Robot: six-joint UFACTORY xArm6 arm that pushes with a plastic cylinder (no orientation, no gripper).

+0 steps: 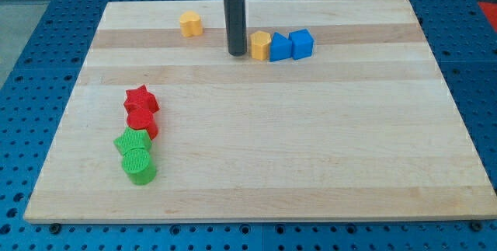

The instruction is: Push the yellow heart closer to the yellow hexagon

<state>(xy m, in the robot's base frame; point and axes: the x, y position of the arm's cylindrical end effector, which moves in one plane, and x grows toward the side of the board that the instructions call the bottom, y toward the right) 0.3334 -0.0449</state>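
Observation:
The yellow heart (190, 23) sits near the view's top, left of centre. The yellow hexagon (260, 45) lies to its right, touching a blue block (280, 47) on its right side. My tip (237, 52) stands on the board just left of the yellow hexagon, very close to it or touching it, between the heart and the hexagon. The rod rises straight up from there to the view's top edge.
A second blue block (302, 43) touches the first on its right. At the view's left a red star (141, 99), a red block (143, 121), a green block (133, 141) and a green cylinder (139, 165) form a column. The wooden board (311, 142) lies on a blue table.

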